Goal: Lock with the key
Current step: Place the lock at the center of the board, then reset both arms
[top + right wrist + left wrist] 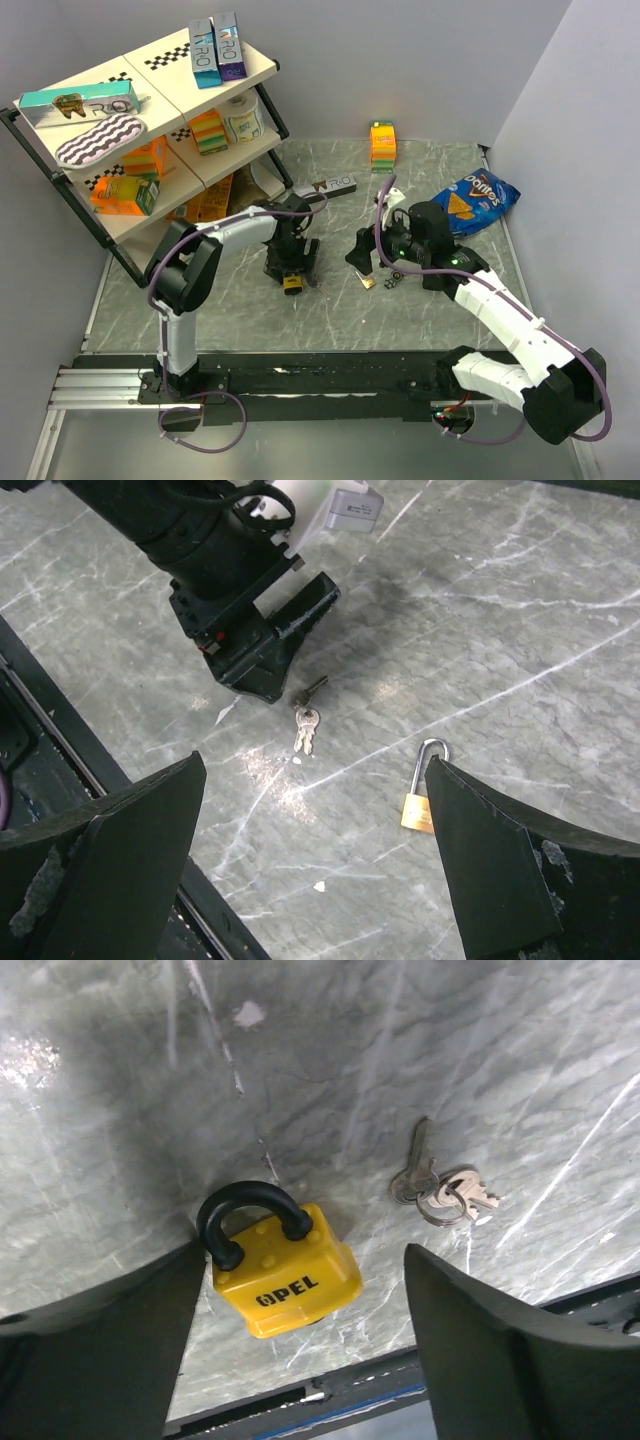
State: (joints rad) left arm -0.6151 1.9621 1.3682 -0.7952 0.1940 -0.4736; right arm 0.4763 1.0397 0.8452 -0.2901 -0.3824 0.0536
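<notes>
The lock [285,1270] is a yellow padlock with a black shackle. It rests on the marble table between the fingers of my left gripper [305,1250], close against the left finger [120,1350] and well apart from the right one. That gripper is open. From above, the lock [291,284] shows just below the left gripper [291,268]. The key [440,1185] is a small bunch on a ring, lying free a little right of the lock. In the right wrist view the key [307,725] lies beside the left arm's black housing [230,590]. My right gripper [315,762] hangs open over bare table, also seen from above [362,258].
A small brass padlock [420,800] with an open silver shackle lies by my right finger. At the back left a shelf rack [60,165] holds boxes and sponges. A chip bag [478,200], a sponge pack [382,142] and a flat box [330,185] lie farther back. The black rail [320,375] runs along the near edge.
</notes>
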